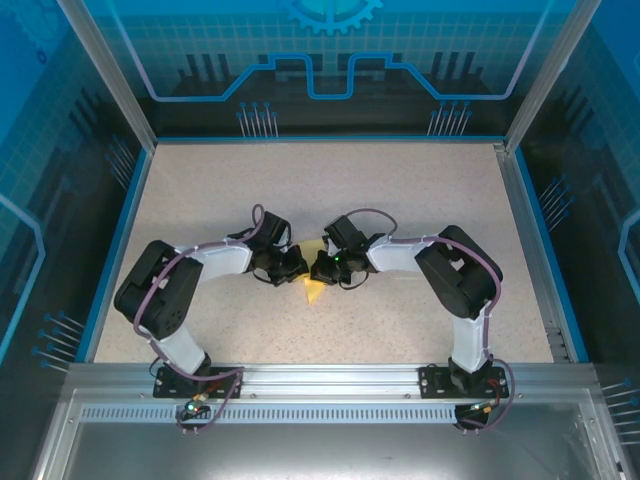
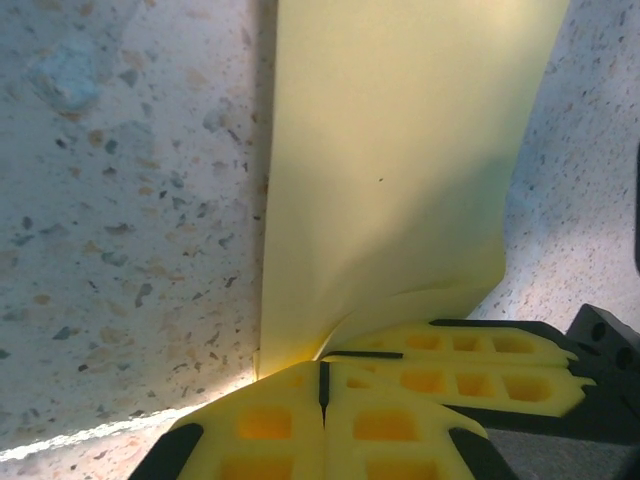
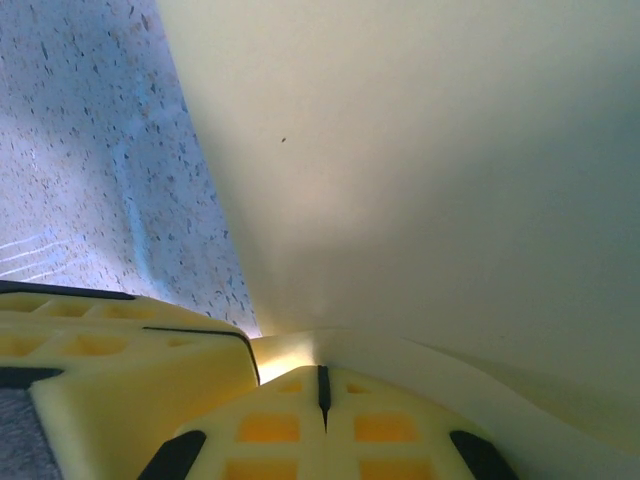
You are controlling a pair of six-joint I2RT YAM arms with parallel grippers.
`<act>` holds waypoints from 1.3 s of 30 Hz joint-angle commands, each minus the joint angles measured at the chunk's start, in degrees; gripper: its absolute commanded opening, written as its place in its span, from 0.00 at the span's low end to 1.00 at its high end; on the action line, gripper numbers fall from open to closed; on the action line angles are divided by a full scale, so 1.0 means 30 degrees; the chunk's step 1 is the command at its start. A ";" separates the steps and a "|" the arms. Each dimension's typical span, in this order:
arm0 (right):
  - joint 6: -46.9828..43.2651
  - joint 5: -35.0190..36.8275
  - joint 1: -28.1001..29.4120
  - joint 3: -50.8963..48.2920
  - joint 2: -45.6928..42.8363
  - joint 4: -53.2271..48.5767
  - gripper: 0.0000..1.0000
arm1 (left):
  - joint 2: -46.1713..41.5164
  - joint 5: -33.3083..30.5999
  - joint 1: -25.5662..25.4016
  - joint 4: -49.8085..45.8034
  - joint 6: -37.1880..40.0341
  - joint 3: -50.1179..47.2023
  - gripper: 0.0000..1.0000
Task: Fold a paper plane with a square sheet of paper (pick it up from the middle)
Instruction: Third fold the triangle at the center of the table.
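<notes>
Finds the paper pinched at mid-worktop, left jaws and right jaws both clenched on it, tip to tip. Looks well along: shows a sheet already folded narrow, with a pointed, dart-like tip. Leaves bare worktop on every side, edge rails well apart.

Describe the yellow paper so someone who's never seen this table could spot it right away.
Find the speckled beige table, then its middle, where the left gripper and right gripper meet tip to tip. Pinched between them is the sheet of paper, thin and pale yellow against the black and white arms.
</notes>
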 commanded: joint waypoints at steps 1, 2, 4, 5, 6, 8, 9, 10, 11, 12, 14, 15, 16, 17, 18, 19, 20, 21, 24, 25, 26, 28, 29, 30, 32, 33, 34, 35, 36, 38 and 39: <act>-0.0197 0.0571 0.0063 -0.0139 0.0720 -0.1754 0.00 | 0.0937 -0.0114 -0.0232 -0.0271 -0.0403 -0.0160 0.00; -0.0213 0.0593 0.0067 -0.0146 0.0687 -0.1761 0.00 | 0.0999 -0.0288 -0.0232 -0.0295 -0.0452 -0.0154 0.00; -0.0209 0.0575 0.0048 -0.0168 0.0560 -0.1710 0.00 | 0.1071 -0.0598 -0.0230 -0.0360 -0.0433 -0.0187 0.00; -0.0250 0.0572 0.0069 -0.0216 0.0529 -0.1644 0.00 | 0.1135 -0.0717 -0.0232 -0.0410 -0.0406 -0.0203 0.00; -0.0271 0.0520 0.0063 -0.0200 0.0493 -0.1614 0.00 | 0.1182 -0.0784 -0.0232 -0.0471 -0.0378 -0.0209 0.00; -0.0354 0.0329 0.0053 -0.0258 0.0356 -0.1296 0.00 | 0.1262 -0.0984 -0.0232 -0.0668 -0.0323 -0.0196 0.00; -0.0453 0.0117 0.0035 -0.0294 0.0243 -0.0985 0.00 | 0.1266 -0.1076 -0.0232 -0.0760 -0.0306 -0.0181 0.00; -0.0554 -0.0037 -0.0008 -0.0357 0.0073 -0.0682 0.00 | 0.1277 -0.1192 -0.0231 -0.0844 -0.0267 -0.0216 0.00; -0.0707 -0.0225 -0.0045 -0.0362 -0.0151 -0.0354 0.00 | 0.1310 -0.1294 -0.0224 -0.0937 -0.0272 -0.0272 0.00; -0.0920 -0.0468 -0.0097 -0.0444 -0.0483 0.0054 0.00 | 0.1314 -0.1436 -0.0232 -0.1087 -0.0253 -0.0286 0.00; -0.1144 -0.0794 -0.0195 -0.0815 -0.1336 0.1059 0.00 | 0.1390 -0.1546 -0.0232 -0.1226 -0.0170 -0.0323 0.00; -0.1350 -0.0970 -0.0204 -0.1105 -0.1890 0.1553 0.00 | 0.1391 -0.1574 -0.0228 -0.1235 -0.0192 -0.0421 0.00; -0.1551 -0.1148 -0.0202 -0.1405 -0.2384 0.1898 0.00 | 0.1412 -0.1575 -0.0230 -0.1207 -0.0184 -0.0465 0.00; -0.1672 -0.1373 -0.0209 -0.1696 -0.2758 0.2209 0.00 | 0.1419 -0.1576 -0.0232 -0.1185 -0.0214 -0.0516 0.00; -0.1745 -0.1699 -0.0159 -0.2038 -0.3102 0.2513 0.00 | 0.1422 -0.1550 -0.0232 -0.1176 -0.0210 -0.0556 0.00; -0.1757 -0.1885 -0.0073 -0.2395 -0.3371 0.2785 0.00 | 0.1467 -0.1530 -0.0231 -0.1133 -0.0200 -0.0589 0.00; -0.1794 -0.1976 0.0090 -0.2643 -0.3497 0.2838 0.00 | 0.1499 -0.1513 -0.0232 -0.1118 -0.0198 -0.0588 0.00; -0.1829 -0.2007 0.0307 -0.2790 -0.3556 0.2742 0.00 | 0.1495 -0.1518 -0.0232 -0.1141 -0.0170 -0.0592 0.00; -0.1760 -0.2052 0.0981 -0.3119 -0.3424 0.2842 0.00 | 0.1497 -0.1547 -0.0235 -0.1119 -0.0169 -0.0593 0.00; -0.1737 -0.2012 0.1153 -0.3149 -0.3346 0.2847 0.00 | 0.1480 -0.1544 -0.0232 -0.1105 -0.0184 -0.0624 0.00; -0.1688 -0.1926 0.1283 -0.3204 -0.3287 0.2886 0.00 | 0.1449 -0.1531 -0.0232 -0.1072 -0.0169 -0.0642 0.00; -0.1767 -0.1811 0.1504 -0.3208 -0.3104 0.2970 0.00 | 0.1435 -0.1540 -0.0232 -0.1107 -0.0173 -0.0653 0.00; -0.1756 -0.1776 0.1581 -0.3208 -0.3028 0.2985 0.00 | 0.1444 -0.1541 -0.0210 -0.1088 -0.0145 -0.0639 0.00; -0.1740 -0.1816 0.1601 -0.3204 -0.2956 0.3087 0.00 | 0.1429 -0.1544 -0.0231 -0.1096 -0.0142 -0.0598 0.00; -0.1864 -0.1887 0.1687 -0.3208 -0.2786 0.3008 0.00 | 0.1446 -0.1505 -0.0232 -0.1106 -0.0153 -0.0581 0.00; -0.1984 -0.1860 0.1689 -0.3208 -0.2661 0.2760 0.00 | 0.1434 -0.1511 -0.0232 -0.1102 -0.0159 -0.0559 0.00; -0.2023 -0.1905 0.1696 -0.3208 -0.2527 0.2633 0.00 | 0.1437 -0.1513 -0.0228 -0.1147 -0.0140 -0.0579 0.00; -0.2029 -0.1899 0.1697 -0.3208 -0.2410 0.2581 0.00 | 0.1422 -0.1495 -0.0232 -0.1154 -0.0112 -0.0551 0.00; -0.2050 -0.1894 0.1679 -0.3208 -0.2289 0.2503 0.00 | 0.1418 -0.1489 -0.0232 -0.1147 -0.0135 -0.0578 0.00; -0.2092 -0.1738 0.1701 -0.3200 -0.2080 0.2238 0.00 | 0.1390 -0.1481 -0.0232 -0.1147 -0.0121 -0.0570 0.00; -0.2171 -0.1672 0.1699 -0.3208 -0.1991 0.2098 0.00 | 0.1334 -0.1485 -0.0232 -0.1122 -0.0132 -0.0599 0.00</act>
